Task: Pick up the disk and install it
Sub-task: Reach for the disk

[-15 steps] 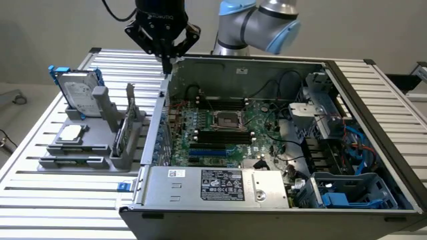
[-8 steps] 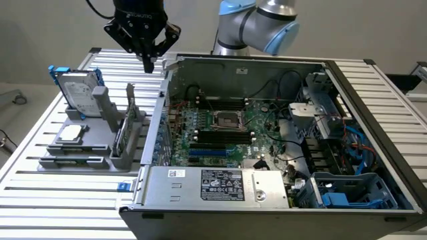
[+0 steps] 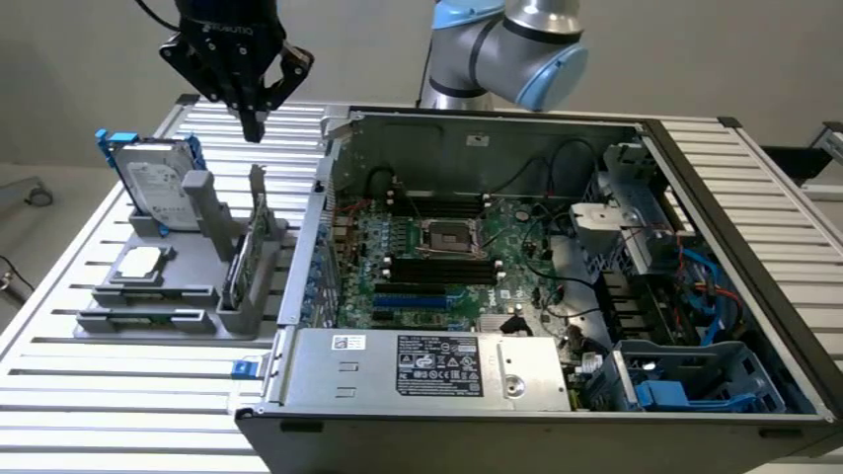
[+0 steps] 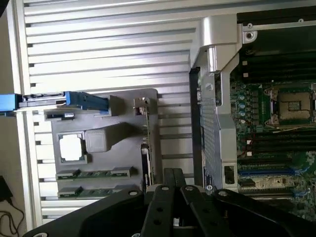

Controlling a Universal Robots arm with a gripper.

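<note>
Gripper [image 3: 251, 128], fingers pressed together and empty, hangs upper left of the exterior view near the upright disk [image 3: 152, 183]; descending unopened risks striking its blue carrier.

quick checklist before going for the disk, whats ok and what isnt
1. Disk upright in the grey holder: ok.
2. Gripper empty: ok.
3. Jaws open for a grasp: not ok, shut.
4. Gripper over the disk: not ok, it hangs off to one side, toward the computer case.
5. Case lid off: ok.
6. Free slot in the blue drive cage: cannot tell.
</note>
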